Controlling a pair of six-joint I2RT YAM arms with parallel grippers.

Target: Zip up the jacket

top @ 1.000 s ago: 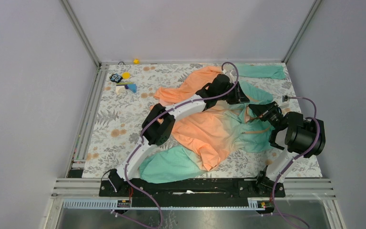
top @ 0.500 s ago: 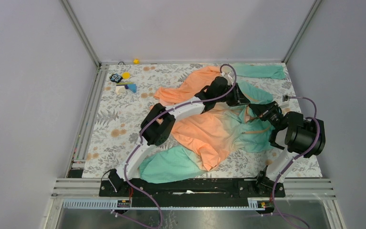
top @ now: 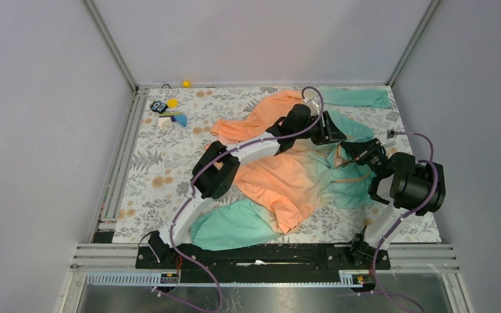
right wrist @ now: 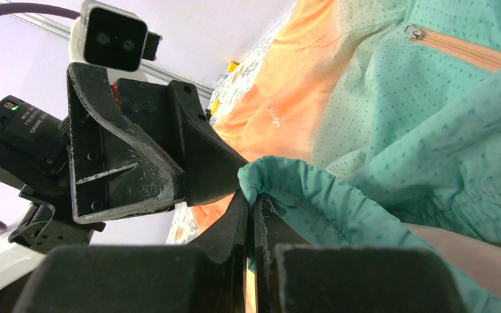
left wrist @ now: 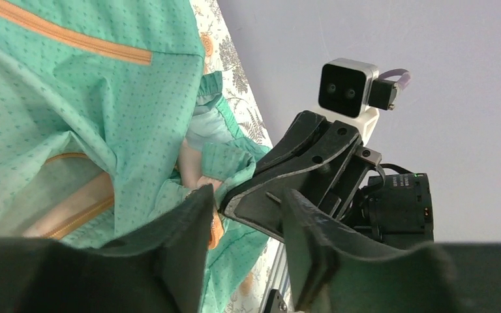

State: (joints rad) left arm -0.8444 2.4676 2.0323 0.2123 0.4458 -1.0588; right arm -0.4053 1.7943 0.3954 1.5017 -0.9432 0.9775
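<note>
We find the jacket (top: 287, 179) lying loosely spread on the flower-patterned table (top: 163, 163), from the centre toward the right side. Its orange part is toward the far left, and its teal part is toward the near edge and the right. One teal sleeve reaches into the far right corner and another teal fold lies near the arm bases. The left arm reaches diagonally over the cloth, and the left gripper (top: 336, 134) sits above the teal area at the far right of the garment. In its own wrist view the two fingers stand apart with a clear gap, and we see no cloth caught between them. The right arm is folded at the right edge of the table. The right gripper (top: 349, 151) is just beside the left one, the two tools facing each other closely. In the right wrist view the fingers (right wrist: 225, 238) are pressed almost together and pinch a gathered fold of the teal hem (right wrist: 280, 179). The hem rises from the fingertips and bunches between the two tools. An orange zipper (right wrist: 460, 51) runs across the teal cloth beyond that fold, its pull at the left end, and the seam there appears closed. We cannot tell from these views how far the front opening is joined. A few small objects (top: 167, 112), yellow and blue, lie at the far left of the table, well apart from the garment.
</note>
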